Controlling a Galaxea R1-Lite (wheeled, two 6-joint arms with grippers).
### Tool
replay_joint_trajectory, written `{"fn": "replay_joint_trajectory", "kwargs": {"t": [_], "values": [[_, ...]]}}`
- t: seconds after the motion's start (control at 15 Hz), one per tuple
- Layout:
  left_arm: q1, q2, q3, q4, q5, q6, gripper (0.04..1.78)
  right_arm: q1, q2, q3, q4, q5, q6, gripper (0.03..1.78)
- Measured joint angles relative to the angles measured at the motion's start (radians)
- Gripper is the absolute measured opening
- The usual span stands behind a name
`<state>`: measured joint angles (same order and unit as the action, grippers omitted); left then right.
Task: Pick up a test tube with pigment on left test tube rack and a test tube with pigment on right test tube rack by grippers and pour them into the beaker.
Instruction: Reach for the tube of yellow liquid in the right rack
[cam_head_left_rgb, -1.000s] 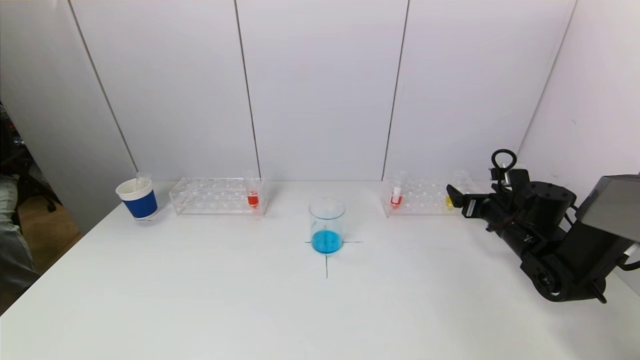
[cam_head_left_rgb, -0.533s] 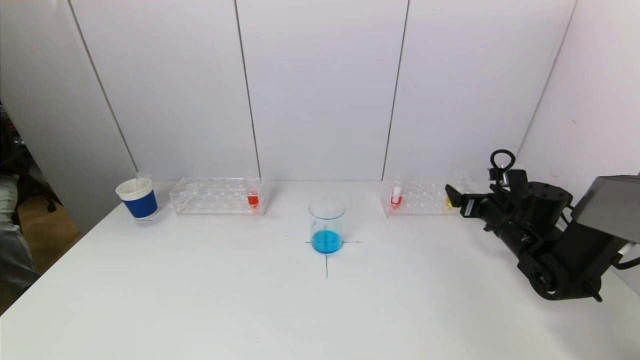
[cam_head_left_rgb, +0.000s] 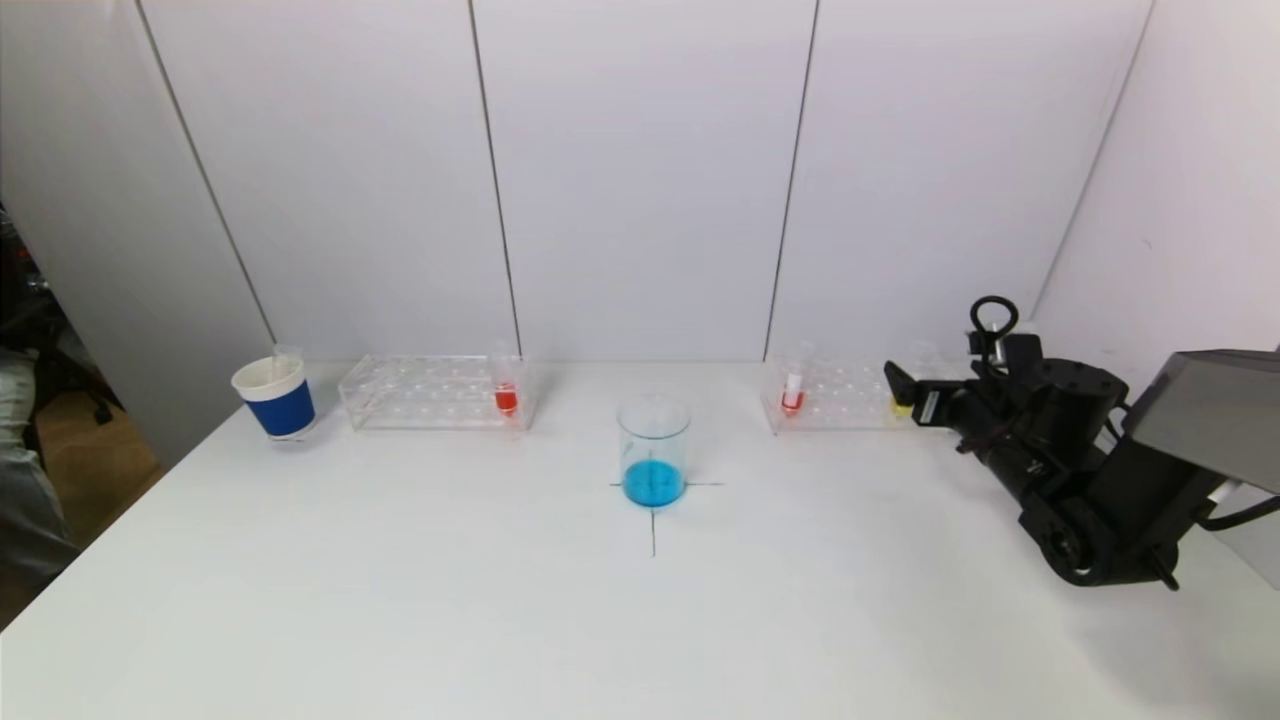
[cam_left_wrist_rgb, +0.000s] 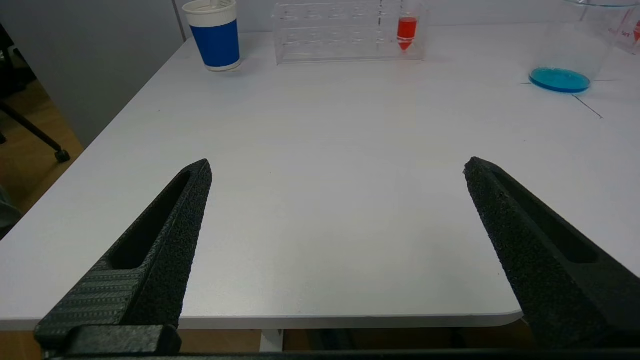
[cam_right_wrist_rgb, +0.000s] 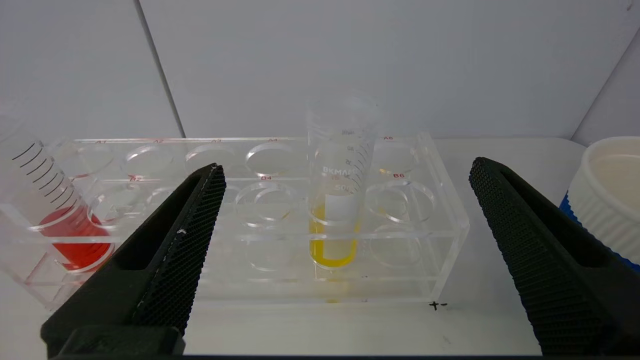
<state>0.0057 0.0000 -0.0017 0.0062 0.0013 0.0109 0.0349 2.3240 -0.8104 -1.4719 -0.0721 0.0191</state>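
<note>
A glass beaker (cam_head_left_rgb: 654, 450) with blue liquid stands mid-table. The left clear rack (cam_head_left_rgb: 430, 392) holds a tube of red pigment (cam_head_left_rgb: 506, 395) at its right end. The right clear rack (cam_head_left_rgb: 830, 395) holds a red tube (cam_head_left_rgb: 792, 393) and a yellow tube (cam_right_wrist_rgb: 340, 200). My right gripper (cam_head_left_rgb: 905, 392) is open at the right rack's right end. In the right wrist view the gripper (cam_right_wrist_rgb: 346, 165) faces the yellow tube, which stands upright between the spread fingers, a little beyond them and untouched. My left gripper (cam_left_wrist_rgb: 337, 162) is open and empty over the table's near edge, out of the head view.
A blue-and-white paper cup (cam_head_left_rgb: 275, 398) stands left of the left rack. Another white-and-blue cup (cam_right_wrist_rgb: 610, 190) stands just right of the right rack, close to my right finger. A black cross marks the table under the beaker.
My right arm has moved a little left and forward, bringing the open gripper closer to the yellow tube. Nothing else has moved.
</note>
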Motion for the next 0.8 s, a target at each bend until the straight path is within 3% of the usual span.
{"fn": "replay_joint_trajectory", "kwargs": {"t": [0.8], "values": [[0.000, 0.000, 0.000, 0.000, 0.000, 0.000, 1.76, 0.007, 0.081, -0.135, 0.012, -0.016, -0.002, 1.77]]}}
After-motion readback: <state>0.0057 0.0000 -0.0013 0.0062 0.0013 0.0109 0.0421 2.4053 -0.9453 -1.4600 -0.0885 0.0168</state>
